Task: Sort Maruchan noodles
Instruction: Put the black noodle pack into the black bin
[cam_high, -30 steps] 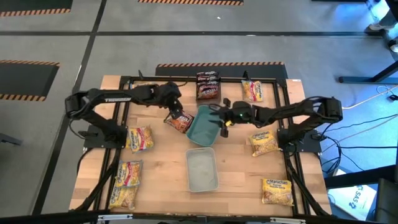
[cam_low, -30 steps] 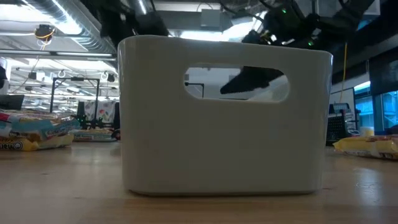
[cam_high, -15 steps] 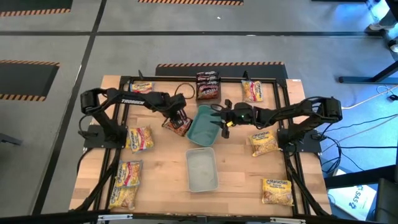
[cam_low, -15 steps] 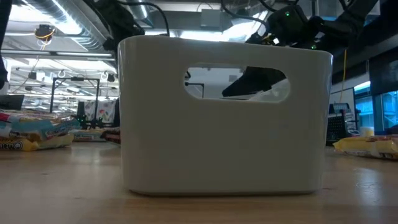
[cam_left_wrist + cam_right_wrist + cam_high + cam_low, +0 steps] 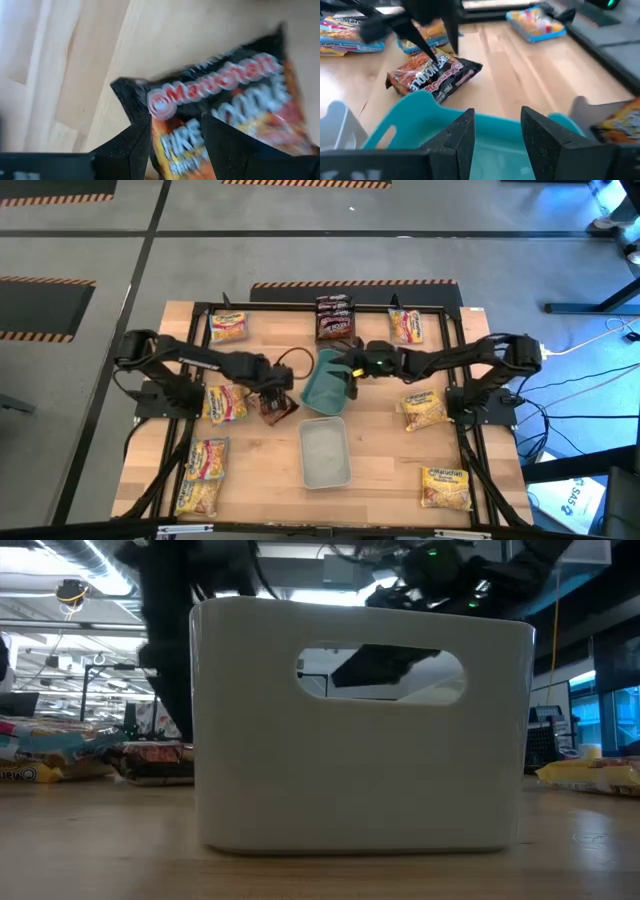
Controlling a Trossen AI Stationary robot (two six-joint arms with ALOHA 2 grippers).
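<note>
On the left of the pale wooden tabletop (image 5: 380, 445), yellow crinkly plastic noodle packets (image 5: 203, 475) lie flat, their print too small to read. Nearer the middle, the left end effector (image 5: 275, 398) is poised over a dark red-brown crinkly packet (image 5: 235, 110) printed "Maruchan" and "FIRE", which lies on the wood beside a teal plastic tray (image 5: 325, 383). The right end effector (image 5: 352, 372) hovers over that tilted tray. A pale grey rectangular tray (image 5: 325, 452) sits just in front. More yellow packets (image 5: 424, 408) lie to the right. Grey floor with hazard-striped tape (image 5: 350, 283) surrounds the bench.
</note>
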